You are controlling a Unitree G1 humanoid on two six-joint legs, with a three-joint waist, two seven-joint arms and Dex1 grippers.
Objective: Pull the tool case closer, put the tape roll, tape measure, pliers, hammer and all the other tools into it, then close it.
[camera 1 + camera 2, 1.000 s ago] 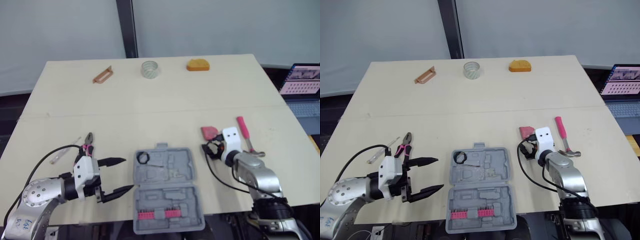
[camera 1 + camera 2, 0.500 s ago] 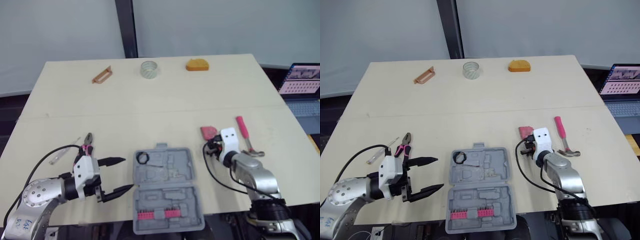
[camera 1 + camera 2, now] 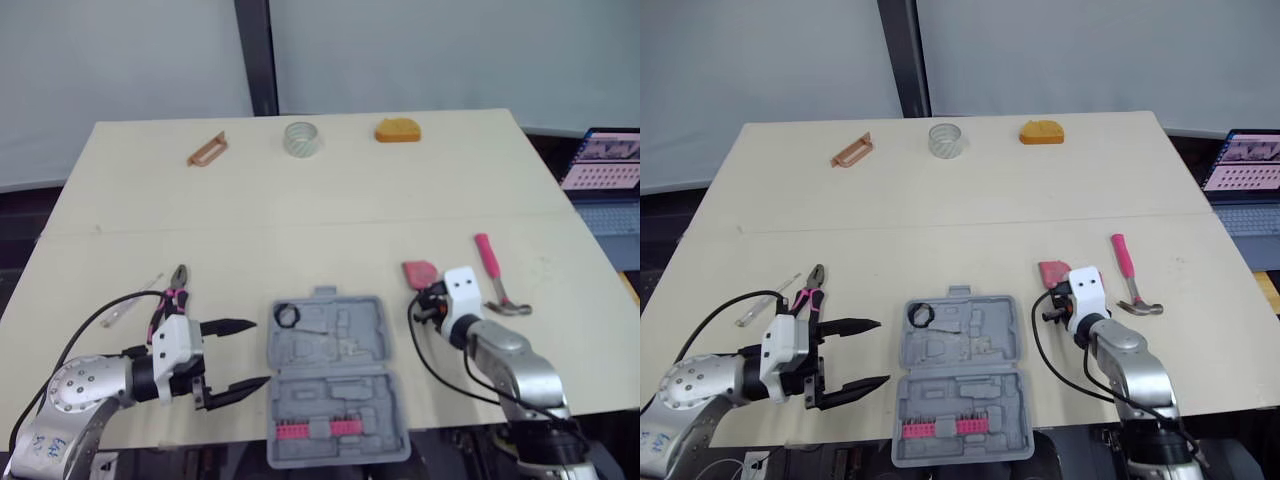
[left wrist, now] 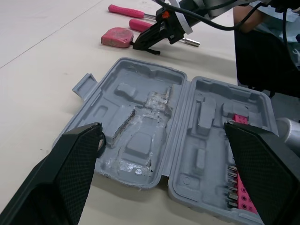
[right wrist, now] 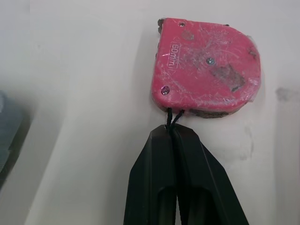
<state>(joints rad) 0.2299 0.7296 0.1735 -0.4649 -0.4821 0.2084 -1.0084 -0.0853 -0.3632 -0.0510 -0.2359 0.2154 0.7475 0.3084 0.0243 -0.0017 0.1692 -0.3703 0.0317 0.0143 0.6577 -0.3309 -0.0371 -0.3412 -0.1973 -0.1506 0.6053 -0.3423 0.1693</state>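
Left eye view: pale wooden table [image 3: 300, 200], a seam running across its middle; grey wall [image 3: 450, 50] behind, split by a dark post [image 3: 255, 55]; laptop [image 3: 610, 165] at the right edge, off the table. Tool case [image 3: 335, 375] lies open flat at the near edge, grey, with moulded recesses, a row of pink bits [image 3: 315, 430] in the near half and a black ring [image 3: 287, 316] in the far-left corner. Left gripper [image 3: 260, 352] sits just left of the case, fingers spread wide, holding nothing. Pliers [image 3: 176, 288] lie beyond it. Tape measure [image 3: 420, 271], pink and scuffed, lies right of the case, with the hammer [image 3: 492, 270] just beside it, pink handle pointing away. Right gripper [image 5: 172, 133] is pressed together, pinching the tape measure's thin black cord. Tape roll [image 3: 299, 138] stands at the far edge, between a brown handle-shaped piece [image 3: 206, 150] and an orange object [image 3: 397, 130].
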